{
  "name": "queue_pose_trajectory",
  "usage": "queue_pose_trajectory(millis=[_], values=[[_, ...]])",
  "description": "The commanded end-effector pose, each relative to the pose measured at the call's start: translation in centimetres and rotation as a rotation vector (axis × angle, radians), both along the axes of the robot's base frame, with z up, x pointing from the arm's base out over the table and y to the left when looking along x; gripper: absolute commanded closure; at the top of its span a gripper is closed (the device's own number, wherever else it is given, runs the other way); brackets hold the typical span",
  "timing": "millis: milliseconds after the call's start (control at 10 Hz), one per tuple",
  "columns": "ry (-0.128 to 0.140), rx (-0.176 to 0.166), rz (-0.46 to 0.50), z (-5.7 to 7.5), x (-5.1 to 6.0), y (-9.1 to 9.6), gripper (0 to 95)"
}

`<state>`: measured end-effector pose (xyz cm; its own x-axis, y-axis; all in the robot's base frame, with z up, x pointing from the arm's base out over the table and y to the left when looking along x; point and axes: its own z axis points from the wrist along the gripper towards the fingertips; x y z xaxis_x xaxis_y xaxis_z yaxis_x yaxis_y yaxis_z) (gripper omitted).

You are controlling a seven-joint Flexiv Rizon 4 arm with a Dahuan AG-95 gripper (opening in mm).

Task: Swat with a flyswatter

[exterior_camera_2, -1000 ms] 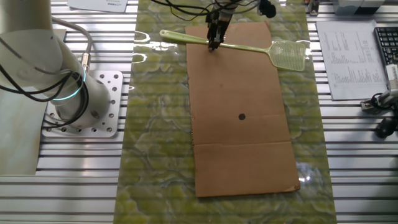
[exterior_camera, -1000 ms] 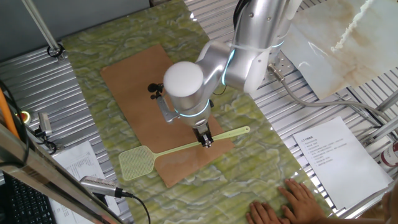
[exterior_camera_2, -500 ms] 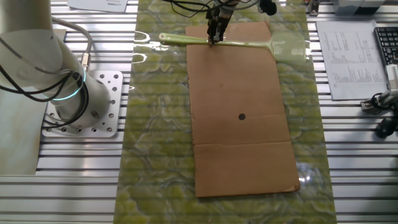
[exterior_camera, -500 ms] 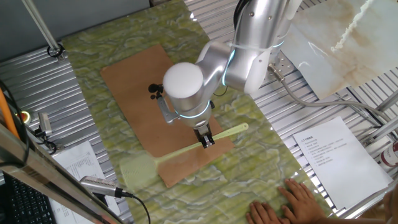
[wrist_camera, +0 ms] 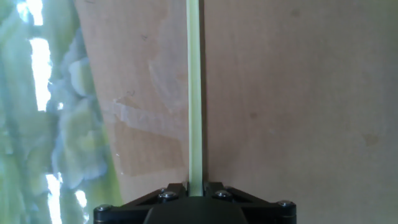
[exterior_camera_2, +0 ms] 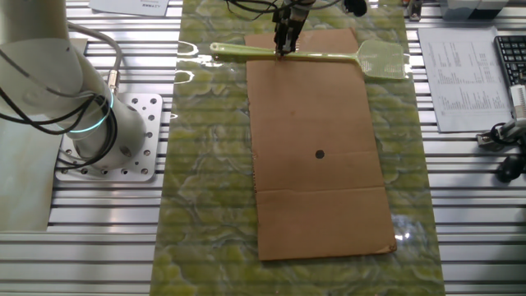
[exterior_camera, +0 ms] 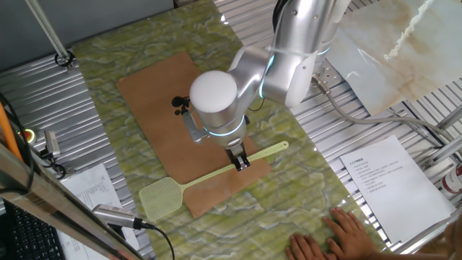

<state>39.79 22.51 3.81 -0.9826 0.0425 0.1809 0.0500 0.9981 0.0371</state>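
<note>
The pale yellow-green flyswatter [exterior_camera: 209,177] lies across the near edge of a brown cardboard sheet [exterior_camera: 166,108]. Its mesh head [exterior_camera: 159,199] rests low on the green mat past the cardboard's edge. My gripper [exterior_camera: 240,163] is shut on the thin handle near its middle. In the other fixed view my gripper [exterior_camera_2: 283,48] holds the handle [exterior_camera_2: 320,56] with the head [exterior_camera_2: 384,61] at the right. In the hand view the handle [wrist_camera: 194,93] runs straight up from between my fingers [wrist_camera: 214,190] over the cardboard [wrist_camera: 292,93].
A small black dot [exterior_camera_2: 320,154] marks the cardboard's middle. A person's hand [exterior_camera: 339,235] rests at the mat's near edge. Paper sheets [exterior_camera: 386,180] lie to the right. A microphone [exterior_camera: 119,215], cables and a keyboard [exterior_camera_2: 511,57] border the mat. The arm's base [exterior_camera_2: 99,123] stands at the upper right.
The swatter's head lay on the mat a second ago and has since swung slightly toward the near edge. My gripper has stayed on the handle and tilted slightly.
</note>
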Motion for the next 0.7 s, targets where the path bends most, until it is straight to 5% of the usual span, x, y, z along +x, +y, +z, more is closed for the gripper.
queue_pose_trajectory(millis=[100,400,700], values=[[0.009,0.011,0.094,1.3,-0.1,-0.2,95.0],[0.037,0.014,0.294,4.3,0.1,-2.6,95.0],[0.047,0.041,0.523,6.4,0.2,-7.1,95.0]])
